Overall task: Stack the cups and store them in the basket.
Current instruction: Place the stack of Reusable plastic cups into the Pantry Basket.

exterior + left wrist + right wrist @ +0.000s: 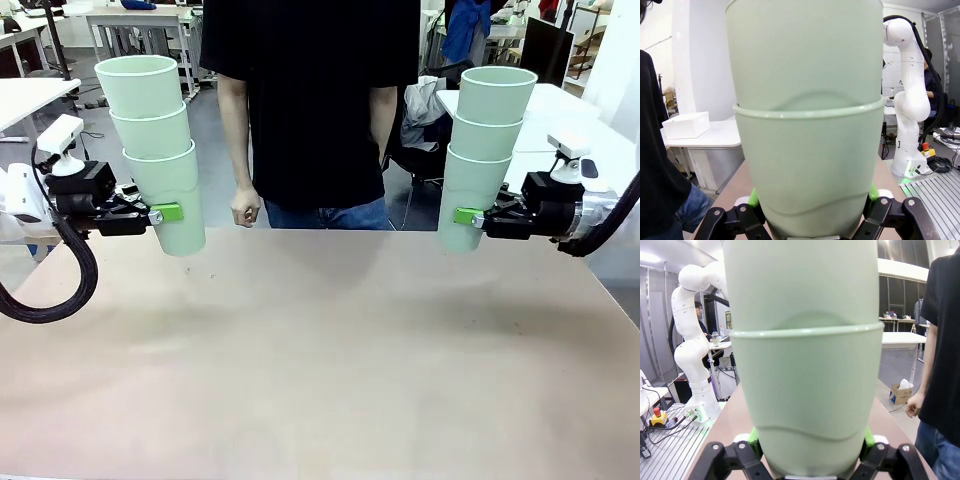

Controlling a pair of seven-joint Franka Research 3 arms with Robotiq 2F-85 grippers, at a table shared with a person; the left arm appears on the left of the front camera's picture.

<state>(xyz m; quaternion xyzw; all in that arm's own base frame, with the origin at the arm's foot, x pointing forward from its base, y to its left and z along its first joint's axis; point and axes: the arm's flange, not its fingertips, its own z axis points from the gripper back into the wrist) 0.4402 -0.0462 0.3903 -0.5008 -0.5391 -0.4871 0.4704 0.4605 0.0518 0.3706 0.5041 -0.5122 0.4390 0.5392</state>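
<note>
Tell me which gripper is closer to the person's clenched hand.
Left. The left gripper sits just left of the hand; the right gripper is far off on the other side.

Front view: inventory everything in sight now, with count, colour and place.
left stack: three nested cups, mint green, held above table's left side
right stack: three nested cups, mint green, held above table's right side
table: one, beige, foreground
person: one, black shirt, standing at far edge
left end effector: one, black, green pads, shut on left stack's bottom cup
right end effector: one, black, green pads, shut on right stack's bottom cup
</note>
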